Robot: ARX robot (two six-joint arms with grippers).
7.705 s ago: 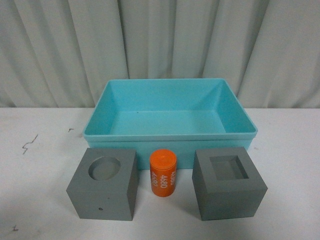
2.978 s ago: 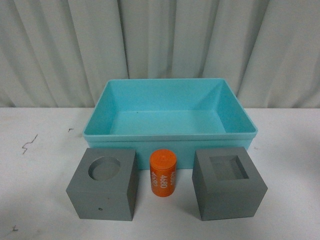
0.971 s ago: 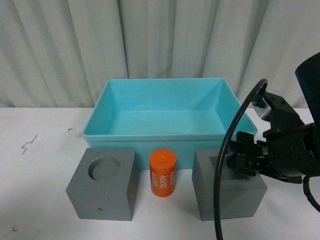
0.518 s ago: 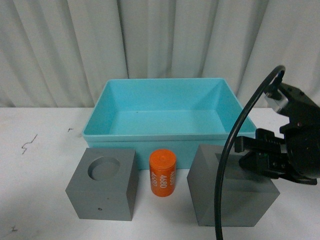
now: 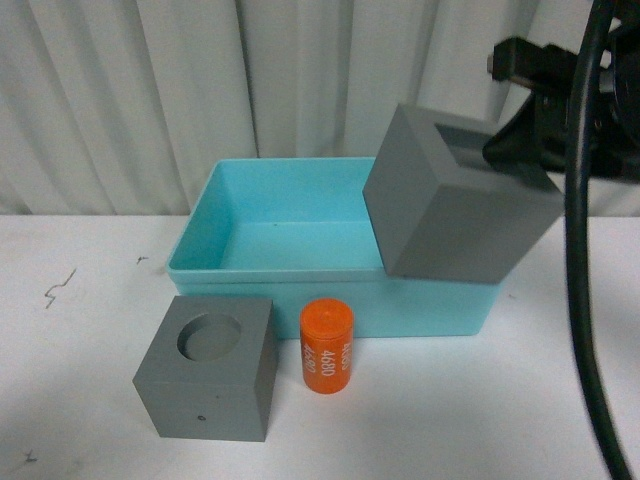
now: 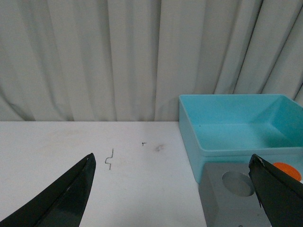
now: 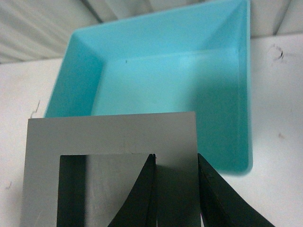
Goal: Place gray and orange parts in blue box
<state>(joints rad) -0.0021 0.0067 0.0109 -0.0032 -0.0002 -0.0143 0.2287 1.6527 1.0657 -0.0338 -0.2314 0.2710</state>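
Grips the square cube point(image 5: 450, 215) with the right gripper point(image 7: 176, 196), clamped across one cube wall. One of the fingers point(image 7: 137, 198) inside the square recess, the other against the outer face of that wall.

Square cube: raised clear of the table point(image 5: 80, 330), tilted, recess turned toward the gripper. In the front view, in front of the right front corner of the box point(image 5: 270, 270), lower edge about level with the front rim there. In the right wrist view, box beyond the cube, open side up. Cannot tell whether over the box interior or just short of the front rim.

Holds the left gripper point(image 6: 170, 198) wide open, fingers far apart, nothing between them. Position: on the left side of the box, apart from it.

Round cube point(image 5: 205, 385): on the table in front of the left half of the box's front wall, upright, round recess up, not touched by either gripper.

Cylinder point(image 5: 327, 350): upright on the table just before the middle of the box's front wall, beside the round cube with a narrow gap, "4680" in white down its side.

Behind the box: pale curtain point(image 5: 130, 90). To the right of the box: black cable point(image 5: 580, 300) hanging from the right arm.
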